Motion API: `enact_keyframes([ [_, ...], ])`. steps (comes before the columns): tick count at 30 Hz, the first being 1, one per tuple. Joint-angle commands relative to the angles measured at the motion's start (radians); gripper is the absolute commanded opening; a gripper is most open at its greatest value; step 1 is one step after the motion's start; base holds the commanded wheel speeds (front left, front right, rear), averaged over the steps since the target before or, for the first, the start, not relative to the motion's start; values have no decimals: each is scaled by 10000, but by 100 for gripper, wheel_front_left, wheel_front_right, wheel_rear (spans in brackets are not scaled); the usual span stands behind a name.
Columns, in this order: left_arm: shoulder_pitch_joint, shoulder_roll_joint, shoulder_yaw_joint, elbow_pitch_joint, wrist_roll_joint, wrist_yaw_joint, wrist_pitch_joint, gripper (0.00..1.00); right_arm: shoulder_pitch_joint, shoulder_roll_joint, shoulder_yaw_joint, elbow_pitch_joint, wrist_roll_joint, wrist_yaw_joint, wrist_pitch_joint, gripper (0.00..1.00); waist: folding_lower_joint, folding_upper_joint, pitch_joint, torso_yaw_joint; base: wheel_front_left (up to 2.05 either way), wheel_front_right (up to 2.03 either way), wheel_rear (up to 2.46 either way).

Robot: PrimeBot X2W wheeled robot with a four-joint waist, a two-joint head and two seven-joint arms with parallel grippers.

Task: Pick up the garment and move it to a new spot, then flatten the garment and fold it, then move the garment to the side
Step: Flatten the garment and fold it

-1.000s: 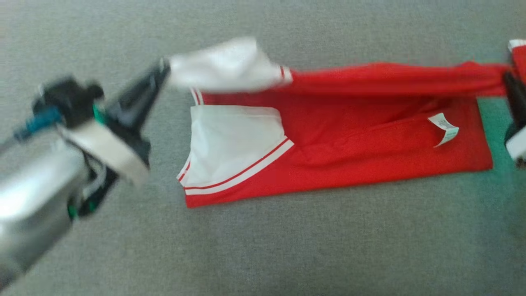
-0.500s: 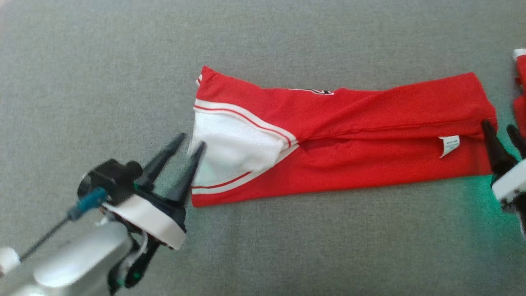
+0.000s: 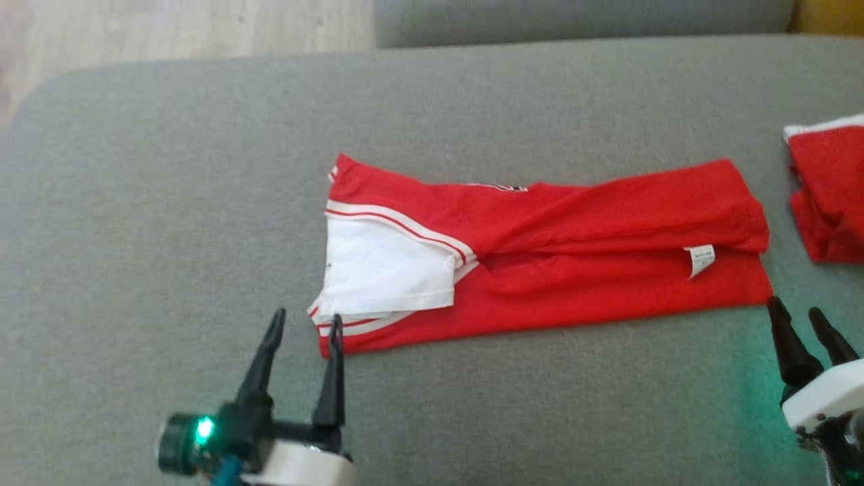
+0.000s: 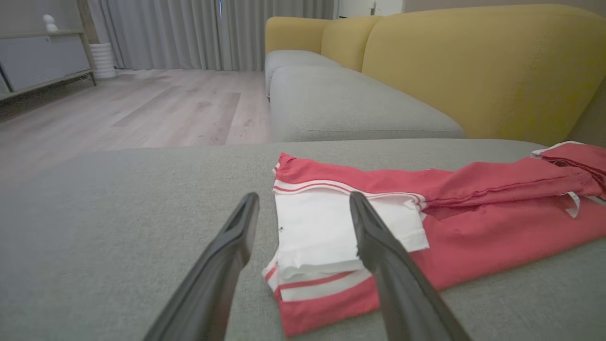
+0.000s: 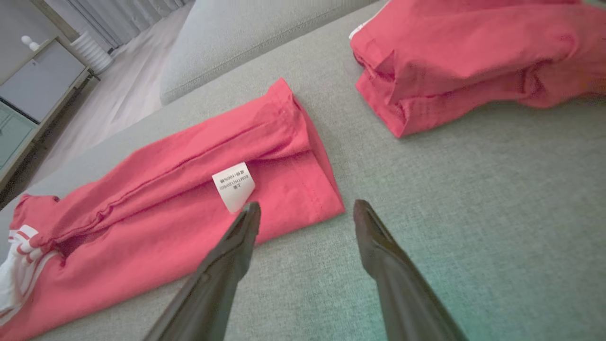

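A red garment (image 3: 574,270) with white sleeves and striped trim lies folded lengthwise into a long strip on the grey sofa seat (image 3: 169,202). Its white sleeve end (image 4: 326,232) points left, and a white care label (image 5: 233,185) shows near its right end. My left gripper (image 3: 307,324) stands open just in front of the strip's left corner, holding nothing. My right gripper (image 3: 795,312) is open too, just off the strip's right front corner (image 5: 331,208), fingers apart above bare fabric.
A second red garment (image 3: 827,196) lies bundled at the right, near my right gripper. Yellow backrest cushions (image 4: 473,66) rise behind the seat. The seat's left edge drops to a wooden floor (image 3: 169,27).
Both grippers let go of the garment's far edge after laying it forward over the strip, and drew back toward me. The head camera also tilted, bringing the sofa's far edge into view.
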Motion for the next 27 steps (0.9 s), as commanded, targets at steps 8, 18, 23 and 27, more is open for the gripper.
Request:
enact_keyframes([
  [8, 548, -935, 979, -605, 1795, -112, -95, 100, -1282, -239, -795, 786, -434, -17, -110, 100, 4, -1, -226, 1201, 0, 0, 0],
  [18, 850, -1829, 1465, -667, 2608, -1040, -95, 100, -3148, -411, -1953, 3454, -2041, -17, -263, 100, 4, -1, 270, 1915, 0, 0, 0],
  [23, 903, -2114, 1837, -574, 2964, -1422, -95, 100, -3528, -331, -2227, 4516, -2777, -17, -377, 100, 4, -1, 449, 1905, 0, 0, 0],
  [27, 991, -2303, 2121, -519, 3204, -1664, -95, 100, -3666, -92, -2033, 5049, -2782, -17, -4, 100, 4, -1, 458, 1769, 0, 0, 0],
])
